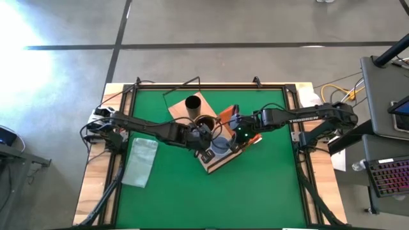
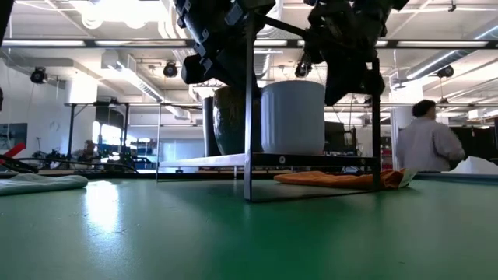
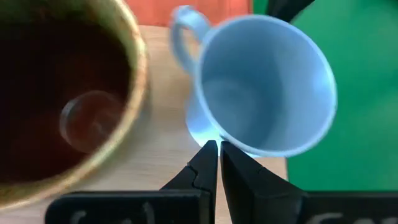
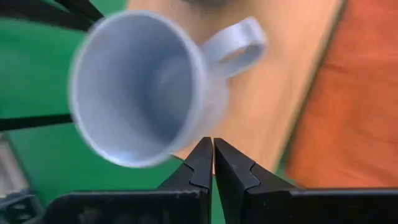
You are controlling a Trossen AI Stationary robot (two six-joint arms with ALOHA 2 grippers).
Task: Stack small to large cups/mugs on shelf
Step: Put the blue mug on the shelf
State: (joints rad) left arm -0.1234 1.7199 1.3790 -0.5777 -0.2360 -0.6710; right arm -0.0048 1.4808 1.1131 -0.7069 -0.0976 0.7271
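Both sets of fingers are clenched with nothing between them. In the left wrist view the left gripper (image 3: 218, 155) has its tips pressed together just beside the rim of the pale blue cup (image 3: 264, 87), and in the right wrist view the right gripper (image 4: 212, 152) is the same, tips closed right at that cup's lower rim.

Moving outward: the blue cup stands upright, mouth up, on the shelf (image 1: 220, 163) near its end, with the handle (image 4: 239, 43) pointing back along the board toward the brown mug (image 3: 62, 93), which sits just beside it (also upright, you can see right down inside). The green mat shows on the far side of the blue cup in both wrist views, so the board's edge is close there. From above, the shelf's long axis runs diagonally across the green table (image 1: 166, 204), with the black cup (image 1: 192, 103) at the far end, brown mug in the middle, blue cup nearest the camera end.

Room-wise, the arms meet over the middle from either side, pretty crowded there. An orange cloth (image 2: 338, 179) lies right beside the shelf, a pale cloth (image 1: 140, 161) well apart to the left. Plenty of open green toward the near edge.
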